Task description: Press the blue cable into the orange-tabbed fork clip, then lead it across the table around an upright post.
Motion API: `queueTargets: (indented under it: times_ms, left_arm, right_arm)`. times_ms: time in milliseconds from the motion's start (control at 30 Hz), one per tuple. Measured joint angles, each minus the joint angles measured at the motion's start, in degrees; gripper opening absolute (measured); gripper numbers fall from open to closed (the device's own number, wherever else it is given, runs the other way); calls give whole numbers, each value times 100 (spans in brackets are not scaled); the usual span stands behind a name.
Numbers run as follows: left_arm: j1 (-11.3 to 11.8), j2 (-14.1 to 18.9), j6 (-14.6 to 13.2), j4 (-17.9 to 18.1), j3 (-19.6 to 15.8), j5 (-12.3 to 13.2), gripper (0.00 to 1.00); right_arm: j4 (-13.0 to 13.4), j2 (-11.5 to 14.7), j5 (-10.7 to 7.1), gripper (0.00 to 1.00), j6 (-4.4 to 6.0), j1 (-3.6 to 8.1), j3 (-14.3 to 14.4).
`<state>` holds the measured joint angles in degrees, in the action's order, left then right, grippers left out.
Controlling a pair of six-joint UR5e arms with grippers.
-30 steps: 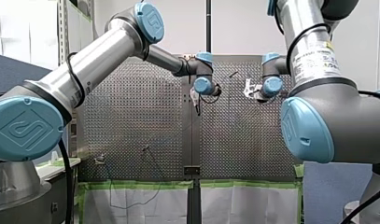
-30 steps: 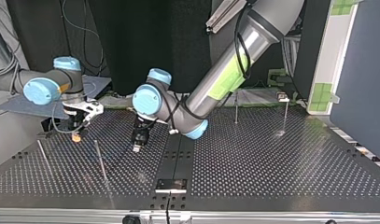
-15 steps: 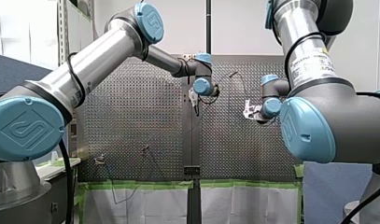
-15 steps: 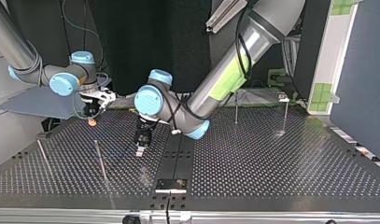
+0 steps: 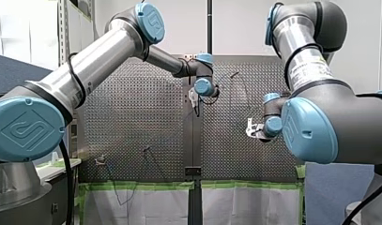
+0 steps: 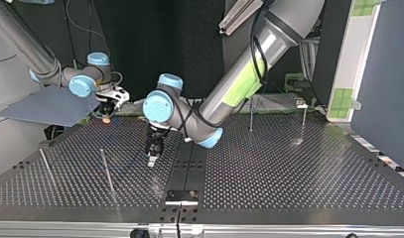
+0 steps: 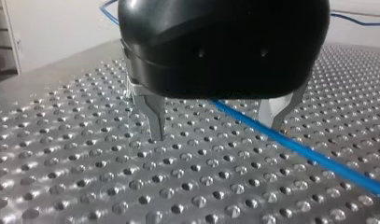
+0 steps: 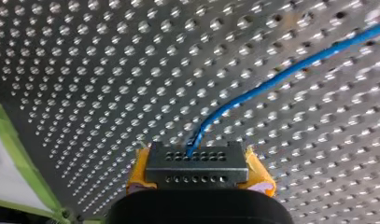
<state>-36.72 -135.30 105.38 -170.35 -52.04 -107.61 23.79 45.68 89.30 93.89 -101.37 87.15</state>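
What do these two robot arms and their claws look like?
Both arms are silver-grey tubes with joints capped in light blue and a black cable along each. My left arm wears green tape; my right arm carries a white label. My left gripper is black with metal fingers; my right gripper has yellow pads.

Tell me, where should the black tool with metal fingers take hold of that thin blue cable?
Probably the straight stretch of the thin blue cable running between my left tool's open metal fingers, approached from straight above. It runs low over the perforated metal table, so the fingers straddle it and can close across it.
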Motion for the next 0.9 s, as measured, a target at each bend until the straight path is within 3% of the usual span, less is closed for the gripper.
queueTargets:
  times_ms: [233,467,900]
  left_arm:
    - [4,-2,82,-8,2,-183,100]
    - [5,-4,88,-8,2,-240,100]
    - [14,-1,87,-8,3,-259,100]
  right_arm:
    - [312,-407,164,0,14,18,-1]
    - [626,-802,212,0,80,68,-5]
    - [1222,-1543,228,0,164,295,-64]
